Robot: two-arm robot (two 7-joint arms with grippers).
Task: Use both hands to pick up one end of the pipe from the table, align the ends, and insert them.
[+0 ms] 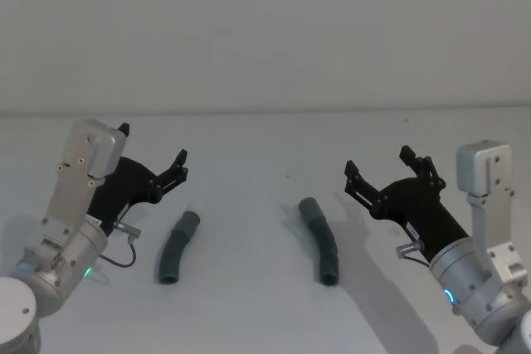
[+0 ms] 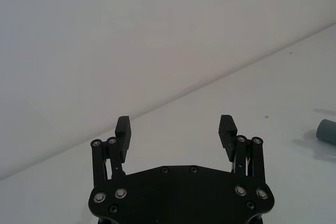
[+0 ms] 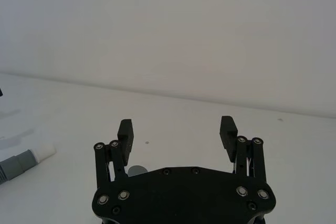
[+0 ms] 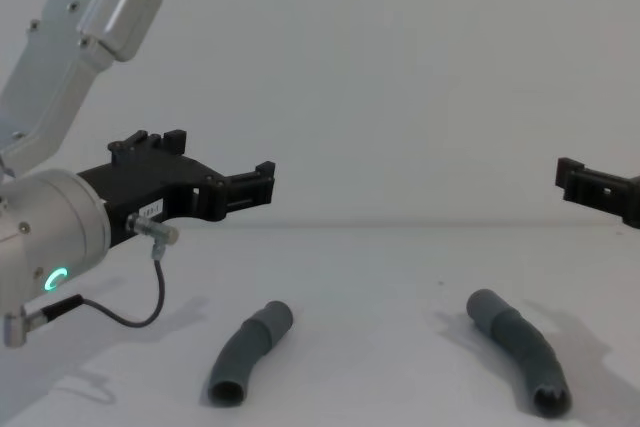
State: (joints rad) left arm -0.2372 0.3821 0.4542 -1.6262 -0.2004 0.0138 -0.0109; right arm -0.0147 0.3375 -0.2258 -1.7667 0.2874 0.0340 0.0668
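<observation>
Our left hand (image 1: 153,143) looms closest, raised off the counter (image 1: 249,312), opened wide with nothing in its grasp. Our right hand (image 1: 378,161) hangs on the opposite side, also raised, wide open and empty. Between the two hands we see both pipe pieces lying flat on the counter, well apart from each other. The left pipe piece (image 1: 177,248) lies lower than the left hand, just to its right and nearer us, not touching it. The right pipe piece (image 1: 322,240) lies lower than the right hand, to its left, likewise apart. In the right wrist view a ribbed grey piece with a white tip (image 3: 46,151) lies off to one side of the open hand; we cannot tell which piece it is.
</observation>
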